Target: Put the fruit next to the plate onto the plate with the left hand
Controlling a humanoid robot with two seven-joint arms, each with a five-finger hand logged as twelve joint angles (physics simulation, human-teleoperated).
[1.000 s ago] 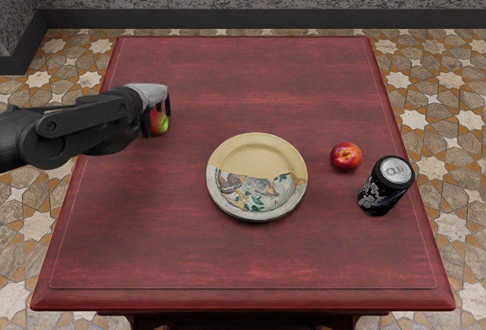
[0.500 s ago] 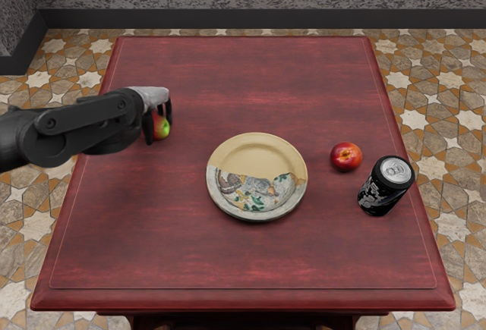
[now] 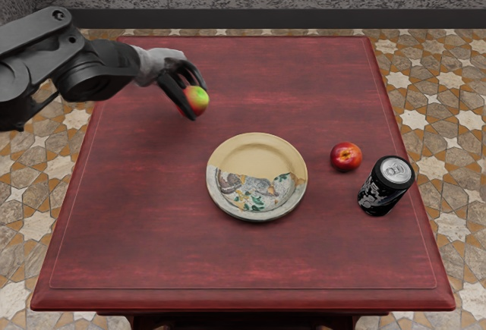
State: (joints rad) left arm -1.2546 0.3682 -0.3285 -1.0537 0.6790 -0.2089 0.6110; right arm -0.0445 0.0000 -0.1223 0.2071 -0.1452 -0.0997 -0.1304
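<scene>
My left hand (image 3: 184, 91) is shut on a small red-green fruit (image 3: 197, 99) and holds it in the air, up and to the left of the plate. The yellow patterned plate (image 3: 257, 174) lies at the middle of the table with nothing on it. A red apple (image 3: 345, 156) sits on the table just right of the plate. The left arm (image 3: 68, 64) comes in from the upper left. The right arm does not show.
A black drink can (image 3: 386, 185) stands right of the red apple, near the table's right edge. The red wooden table (image 3: 228, 254) has a raised rim all round, and patterned floor tiles surround it.
The left hand has lifted the red-green fruit off the table's left side and carried it up and to the right, toward the plate. The arm has swung upward.
</scene>
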